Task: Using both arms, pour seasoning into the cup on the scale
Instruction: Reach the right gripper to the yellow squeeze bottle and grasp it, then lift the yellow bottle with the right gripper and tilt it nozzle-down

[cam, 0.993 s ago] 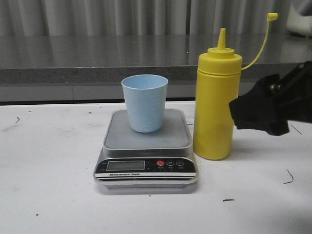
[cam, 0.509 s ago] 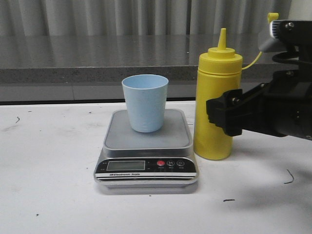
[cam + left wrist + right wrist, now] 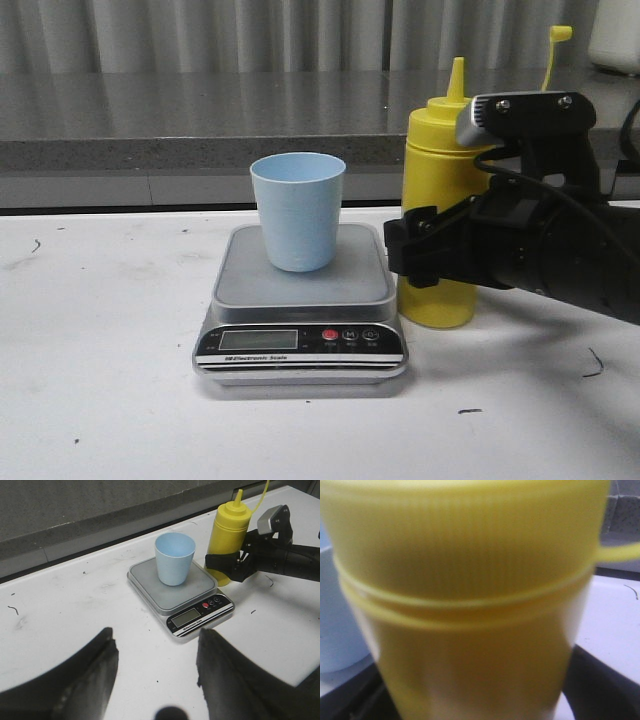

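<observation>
The yellow seasoning bottle point(image 3: 437, 150) stands upright on the white table just right of the scale point(image 3: 300, 340), its cap hanging on a tether point(image 3: 552, 55). The pale blue cup point(image 3: 297, 210) stands upright on the scale's grey platform. My right gripper point(image 3: 420, 255) reaches in from the right with its jaws either side of the bottle's middle; the bottle point(image 3: 470, 580) fills the right wrist view with a dark finger point(image 3: 600, 690) beside it. My left gripper point(image 3: 157, 645) is open and empty, hanging above bare table in front of the scale point(image 3: 197, 617); it does not show in the front view.
A grey stone ledge point(image 3: 200, 130) runs along the back behind the table, with a pale curtain above it. A white object point(image 3: 615, 35) sits at the far right on the ledge. The right arm's body point(image 3: 560, 250) covers the table right of the bottle.
My right gripper has moved left from the right edge until its jaws flank the bottle. The bottle, cup and scale have not moved.
</observation>
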{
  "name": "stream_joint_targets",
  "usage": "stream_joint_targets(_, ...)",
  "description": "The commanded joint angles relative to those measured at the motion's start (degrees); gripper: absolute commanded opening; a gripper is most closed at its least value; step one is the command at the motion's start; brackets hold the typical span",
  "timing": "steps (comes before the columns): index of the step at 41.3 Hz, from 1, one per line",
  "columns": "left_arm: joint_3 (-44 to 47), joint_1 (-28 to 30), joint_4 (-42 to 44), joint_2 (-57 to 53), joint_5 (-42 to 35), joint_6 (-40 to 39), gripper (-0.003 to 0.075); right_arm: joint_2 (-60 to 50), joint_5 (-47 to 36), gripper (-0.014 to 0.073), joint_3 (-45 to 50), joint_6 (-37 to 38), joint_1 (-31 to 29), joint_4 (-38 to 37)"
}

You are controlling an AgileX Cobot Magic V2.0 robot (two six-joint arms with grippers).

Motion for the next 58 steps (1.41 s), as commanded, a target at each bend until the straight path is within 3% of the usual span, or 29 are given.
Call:
stream_joint_targets(1,-1.4,-0.3,-0.1,0.6,-4.7,-0.6,0.0364,-1.5,-5.5,0.0547,-1.7,0.1,-0.3,-0.1)
stream_joint_targets(6,-1.4,-0.3,-0.1,0.6,-4.7,-0.6,0.0364,-1.5,-6.0,0.0375,-1.7,0.1,-0.3,0.0)
stream_joint_targets(9,-1.4,-0.3,-0.1,0.6,-4.7,-0.6,0.0364,-1.9,-5.9,0.0315,-1.7,0.1,-0.3,0.0)
stream_joint_targets(19,-1.4,-0.3,-0.1,0.6,-4.7,-0.6,0.0364,-11.1,4.1,0.0303,-1.5,-2.5,-0.3,0.1)
stream_joint_targets(25,-1.4,-0.3,-0.1,0.6,-4.7,-0.6,0.0364,-19.8,16.1,0.0303,-2.7,-9.1,-0.3,0.2)
stream_joint_targets(32,-1.4,-0.3,-0.1,0.6,-4.7,-0.6,0.0364,-29.1,37.0,0.0303,-7.8,-16.7,-0.3,0.2)
stream_joint_targets(43,-1.4,-0.3,-0.1,0.6,-4.7,-0.6,0.0364,-32.9,70.5,0.0300,-24.1,-26.3,-0.3,-0.5)
stream_joint_targets(58,-1.4,-0.3,-0.1,0.6,-4.7,-0.6,0.0364,-28.2,92.6,0.0300,-40.1,-26.9,-0.3,-19.3)
